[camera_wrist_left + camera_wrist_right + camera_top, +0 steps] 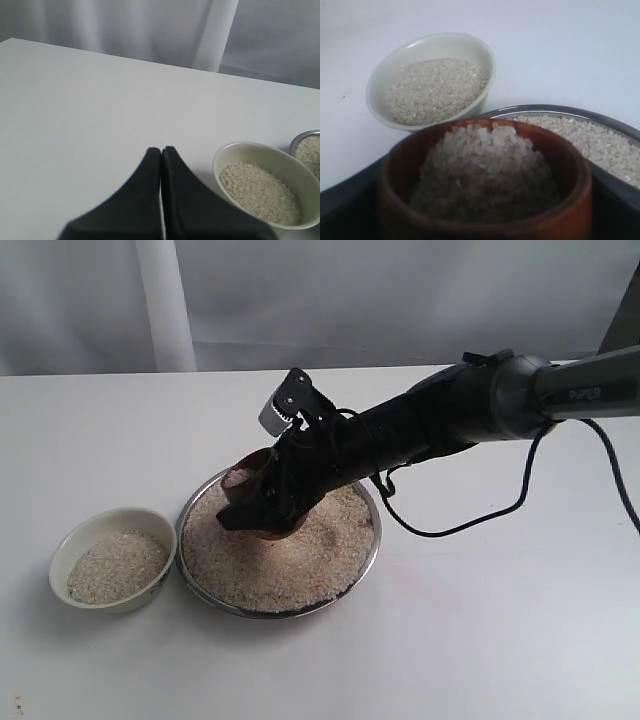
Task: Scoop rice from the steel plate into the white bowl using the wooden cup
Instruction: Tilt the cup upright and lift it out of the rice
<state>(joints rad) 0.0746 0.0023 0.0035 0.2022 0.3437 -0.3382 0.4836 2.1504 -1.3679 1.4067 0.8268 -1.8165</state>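
Holding: the right gripper [258,508] is clenched around the wooden cup [243,480], its dark fingers on either side of the cup's wall.
Right arm: it reaches in from the right of the exterior view and slopes down across the steel plate [285,613], with a black cable [450,530] looping under it.
Wooden cup: in the right wrist view the cup [562,167] is mouth up and heaped with rice [485,170] within its reddish-brown rim.
Cup position: over the plate, on the side nearest the white bowl [100,517]. Its base is at the surface of the heap; I cannot tell whether it is sunk in or only touching.
Steel plate: it sits at the middle of the white table [480,640], filled nearly to its rim with rice [300,565].
White bowl [395,65]: it stands just beside the plate on the left of the exterior view, apart from the cup, and is partly filled with grains [115,565]. The right wrist view shows it beyond the cup.
Left gripper: the left gripper [161,152] has its jaws pressed together with nothing between them. It hangs over bare table, with the bowl [235,147] near it and an edge of the plate [300,137] past that.
Backdrop: a pale curtain [165,300] hangs behind the table.
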